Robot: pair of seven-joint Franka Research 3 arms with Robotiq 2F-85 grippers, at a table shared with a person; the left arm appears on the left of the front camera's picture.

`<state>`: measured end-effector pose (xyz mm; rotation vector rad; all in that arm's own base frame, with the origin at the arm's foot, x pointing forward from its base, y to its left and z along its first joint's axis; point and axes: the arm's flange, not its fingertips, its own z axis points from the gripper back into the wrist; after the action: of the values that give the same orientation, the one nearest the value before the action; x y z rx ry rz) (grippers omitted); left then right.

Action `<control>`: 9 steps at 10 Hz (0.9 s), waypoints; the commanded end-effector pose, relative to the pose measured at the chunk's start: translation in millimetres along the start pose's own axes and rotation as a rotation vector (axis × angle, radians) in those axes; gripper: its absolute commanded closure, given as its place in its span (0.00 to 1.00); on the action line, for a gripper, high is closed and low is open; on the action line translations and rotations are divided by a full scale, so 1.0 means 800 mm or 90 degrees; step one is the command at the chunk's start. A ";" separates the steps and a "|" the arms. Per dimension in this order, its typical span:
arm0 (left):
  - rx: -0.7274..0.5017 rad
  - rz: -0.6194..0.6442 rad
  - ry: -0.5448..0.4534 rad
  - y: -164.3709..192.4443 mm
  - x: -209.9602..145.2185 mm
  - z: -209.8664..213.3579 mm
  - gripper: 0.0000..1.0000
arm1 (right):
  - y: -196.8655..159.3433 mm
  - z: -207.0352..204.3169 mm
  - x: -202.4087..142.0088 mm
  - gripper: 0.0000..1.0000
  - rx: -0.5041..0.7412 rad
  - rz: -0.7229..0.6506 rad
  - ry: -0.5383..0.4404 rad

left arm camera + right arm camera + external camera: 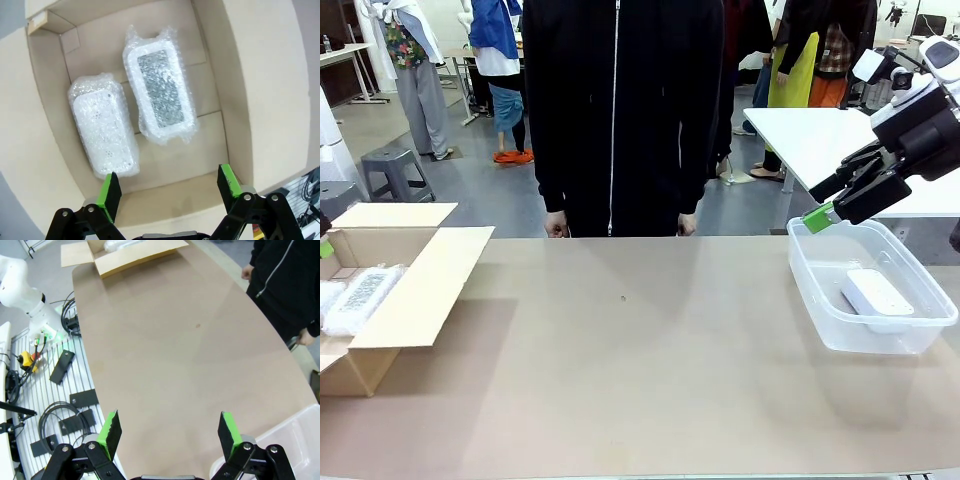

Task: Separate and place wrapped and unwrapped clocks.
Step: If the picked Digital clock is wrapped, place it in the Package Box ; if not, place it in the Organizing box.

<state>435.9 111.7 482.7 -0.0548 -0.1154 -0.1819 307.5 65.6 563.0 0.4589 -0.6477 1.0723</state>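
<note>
Sorting looks complete: two bubble-wrapped white clocks (pixel 132 117) lie in the cardboard box (pixel 420 300) at 9 o'clock, bare white clock (pixel 876 293) in clear plastic bin (pixel 810 285) at 3 o'clock (both grippers' jaws spread, empty); next, retract arms.

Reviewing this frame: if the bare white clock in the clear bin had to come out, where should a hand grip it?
Likely across its two long sides, from straight above. The bare white clock lies flat in the clear bin, whose walls block any sideways approach.
</note>
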 end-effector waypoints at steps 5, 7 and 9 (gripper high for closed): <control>-0.076 -0.042 -0.038 -0.048 -0.027 0.147 0.00 | -0.001 -0.003 0.002 0.00 0.016 0.000 -0.016; -0.074 -0.043 -0.058 -0.065 -0.030 0.182 0.00 | -0.001 -0.003 0.002 0.00 0.016 0.000 -0.016; -0.062 -0.059 -0.077 -0.075 -0.021 0.190 0.00 | -0.001 -0.003 0.002 0.00 0.016 0.000 -0.016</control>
<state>385.2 70.5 635.8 -0.1481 -0.2172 -0.2798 307.7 65.5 562.7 0.4588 -0.6466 1.0717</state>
